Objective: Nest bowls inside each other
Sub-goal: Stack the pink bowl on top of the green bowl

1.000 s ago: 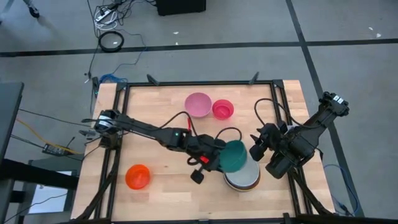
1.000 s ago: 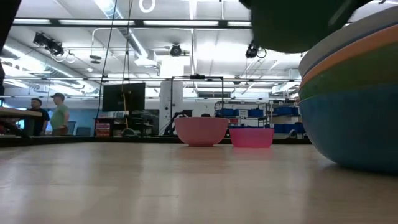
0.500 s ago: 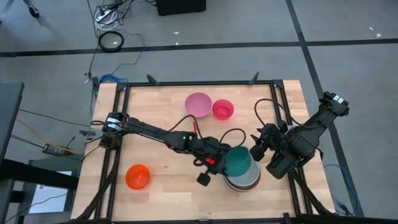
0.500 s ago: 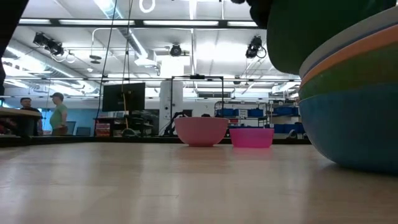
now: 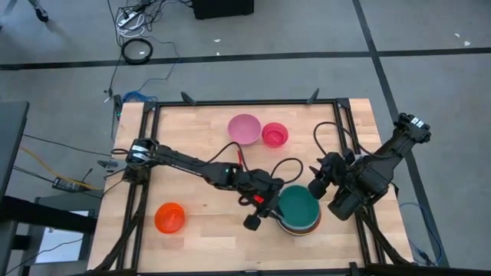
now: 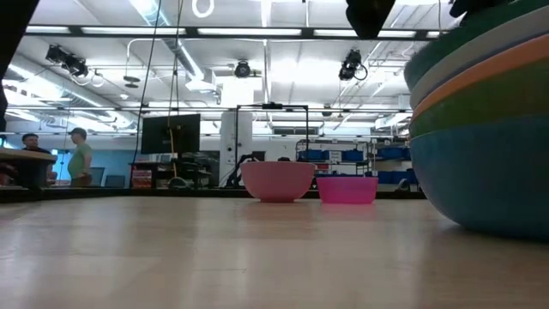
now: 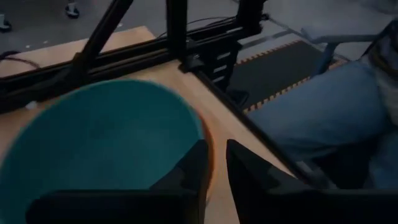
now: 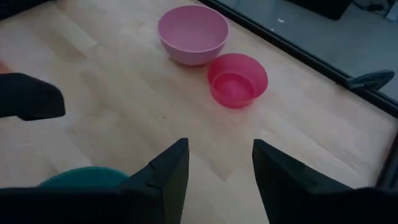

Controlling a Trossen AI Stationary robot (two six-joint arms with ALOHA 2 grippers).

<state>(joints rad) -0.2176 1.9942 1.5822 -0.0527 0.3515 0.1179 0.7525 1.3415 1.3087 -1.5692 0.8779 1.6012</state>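
Note:
A teal bowl [image 5: 298,205] lies on top of a stack of bowls [image 6: 480,129] at the table's near right, rim up. My left gripper [image 5: 272,205] is at the teal bowl's left rim, open, with one finger inside the bowl and one outside [image 7: 214,168]. A pink bowl [image 5: 244,128] and a magenta bowl [image 5: 275,135] stand on their bases at the far middle. An orange-red bowl [image 5: 169,218] stands at the near left. My right gripper [image 5: 316,182] hangs open over the table beside the stack, with nothing between its fingers [image 8: 214,165]. My left gripper comes in from the table's left, slanting down. Its fingers stand astride the teal bowl's rim [image 7: 203,138], one inside, one outside. Whether either finger touches the rim, I cannot tell. The bowl rests level in the stack.
Black frame rails [image 7: 174,37] run along the table's edges. A person's leg in jeans [image 7: 336,106] shows just beyond the edge near the stack. People stand far off in the room [image 6: 79,154]. Bare wood lies in the middle [image 5: 199,199].
The teal bowl, tipped on its side above the stack a second ago, has come down and turned level, and now lies nested on top of the stack. My left gripper has gone down and a little toward the near right with it.

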